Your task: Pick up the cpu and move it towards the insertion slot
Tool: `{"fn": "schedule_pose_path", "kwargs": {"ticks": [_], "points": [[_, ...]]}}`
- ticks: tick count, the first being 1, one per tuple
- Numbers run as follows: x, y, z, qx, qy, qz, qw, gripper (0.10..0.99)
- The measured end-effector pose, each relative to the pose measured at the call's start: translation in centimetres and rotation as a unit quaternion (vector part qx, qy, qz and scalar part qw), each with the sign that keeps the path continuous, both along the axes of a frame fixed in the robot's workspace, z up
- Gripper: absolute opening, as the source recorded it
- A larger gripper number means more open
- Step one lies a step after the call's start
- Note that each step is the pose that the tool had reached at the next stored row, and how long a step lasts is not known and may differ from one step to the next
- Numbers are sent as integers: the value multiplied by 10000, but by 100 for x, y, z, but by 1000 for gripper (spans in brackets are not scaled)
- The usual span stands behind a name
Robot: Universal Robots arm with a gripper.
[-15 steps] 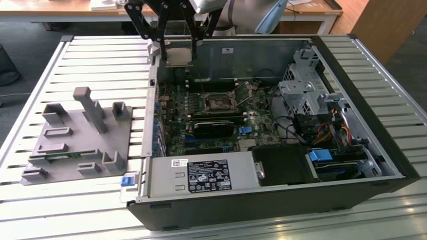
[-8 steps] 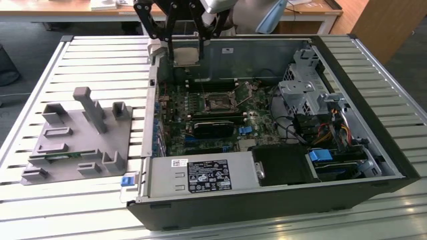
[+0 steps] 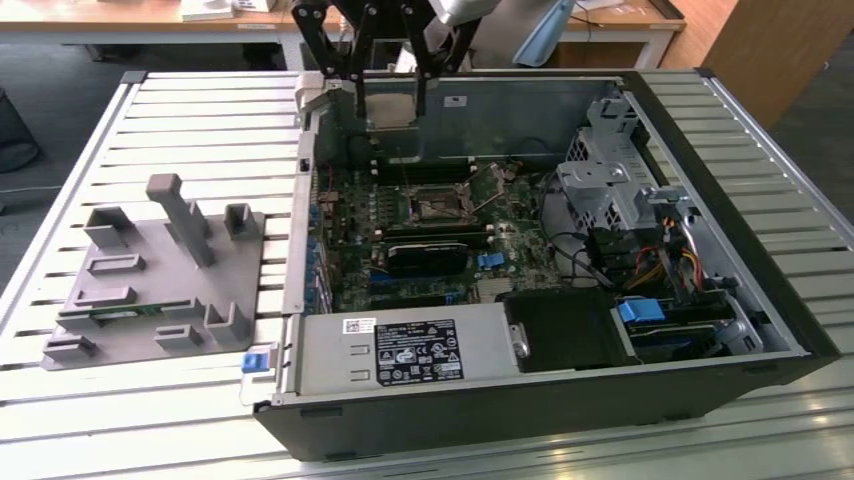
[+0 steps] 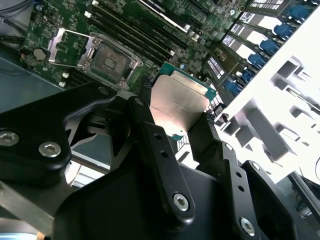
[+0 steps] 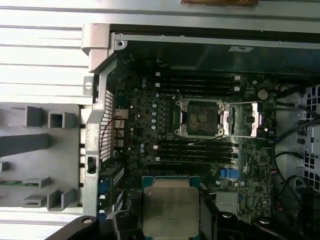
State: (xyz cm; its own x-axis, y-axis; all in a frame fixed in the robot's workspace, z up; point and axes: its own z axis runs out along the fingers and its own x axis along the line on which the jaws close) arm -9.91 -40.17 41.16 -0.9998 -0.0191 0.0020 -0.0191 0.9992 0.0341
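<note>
My gripper (image 3: 390, 118) hangs over the far wall of the open computer case (image 3: 747, 300), shut on the cpu (image 3: 391, 108). The cpu (image 4: 179, 100) is a flat square chip with a silver top and a thin green rim, pinched on two opposite edges by the black fingers (image 4: 150, 132). In the first wrist view the cpu (image 5: 171, 210) sits apart from the insertion slot (image 5: 200, 118). The insertion slot (image 3: 437, 206) is a black square socket on the motherboard, and its silvery bracket (image 5: 248, 120) is swung open beside it. The slot (image 4: 107, 60) is uncovered.
A grey fixture plate (image 3: 147, 280) with upright posts and a green strip (image 3: 127, 313) lies at the exterior view's left. Inside the case are a power supply (image 3: 387, 355), a metal drive cage (image 3: 614, 185), loose cables (image 3: 601, 260) and memory slots (image 5: 197, 82) on either side of the socket.
</note>
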Motion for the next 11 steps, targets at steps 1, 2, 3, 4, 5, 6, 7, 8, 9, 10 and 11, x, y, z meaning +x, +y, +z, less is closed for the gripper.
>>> {"fn": "schedule_pose_path", "kwargs": {"ticks": [1,2,3,4,5,6,7,8,9,10,11], "points": [[18,4,0,0,0,0,10000,541],[36,8,0,0,0,1,10000,541],[55,14,0,0,0,0,10000,541],[72,19,0,0,0,1,10000,541],[90,24,0,0,0,0,10000,541],[106,29,0,0,0,0,10000,541],[122,35,0,0,0,0,10000,541],[137,40,0,0,0,0,10000,541],[153,46,0,0,0,0,10000,541],[169,53,0,0,0,0,10000,541],[183,60,0,0,0,0,10000,541]]}}
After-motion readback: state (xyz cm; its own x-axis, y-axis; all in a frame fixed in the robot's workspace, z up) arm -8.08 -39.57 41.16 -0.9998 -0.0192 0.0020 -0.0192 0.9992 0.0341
